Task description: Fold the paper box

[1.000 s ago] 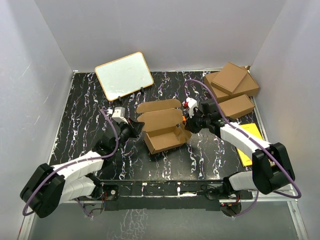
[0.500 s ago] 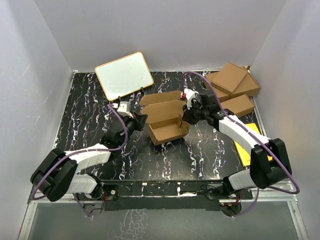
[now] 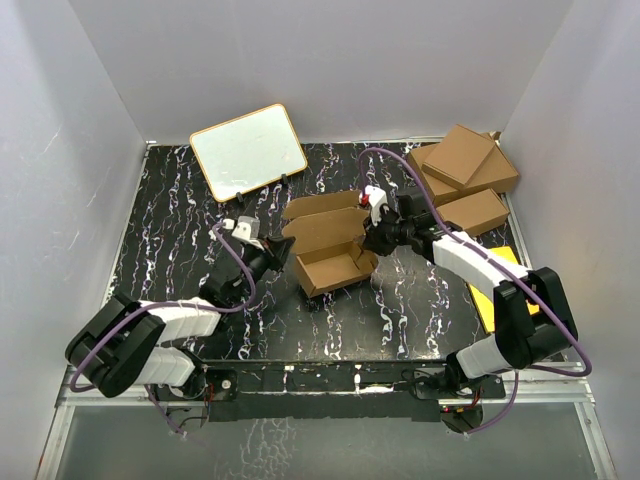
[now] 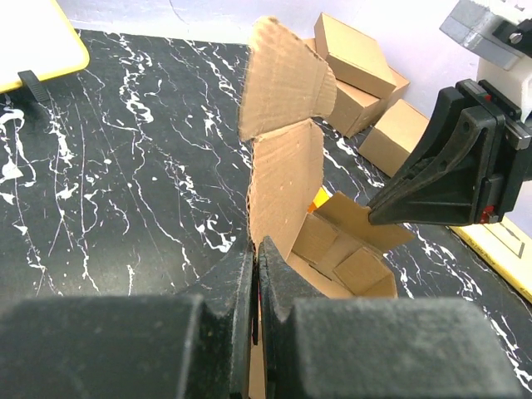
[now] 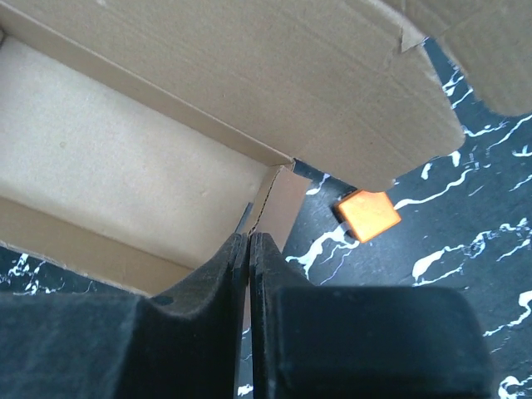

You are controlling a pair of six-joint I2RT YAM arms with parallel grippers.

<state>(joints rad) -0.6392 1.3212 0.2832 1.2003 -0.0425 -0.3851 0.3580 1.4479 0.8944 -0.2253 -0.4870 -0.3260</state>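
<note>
1. The paper box [image 3: 330, 262] sits near the middle of the black marbled table [image 3: 170, 220], between my two arms. Its tray is formed and its lid panel stands open at the far side.
2. The left gripper [image 4: 255, 245] is clamped fully down, and I read it as pinching the thin left edge of the raised lid panel.
3. The right gripper [image 5: 248, 239] is likewise squeezed closed, seemingly on the right wall near the corner seam.
4. I judge this corrugated cardboard to be very light. It should be stiff across the panels, hinge readily along the creases, and crush easily at the edges.
5. It will probably slide on the smooth tabletop, so one side needs anchoring.
6. I would grip wall edges close to a crease, not the rounded lid tab, which would flex.
</note>
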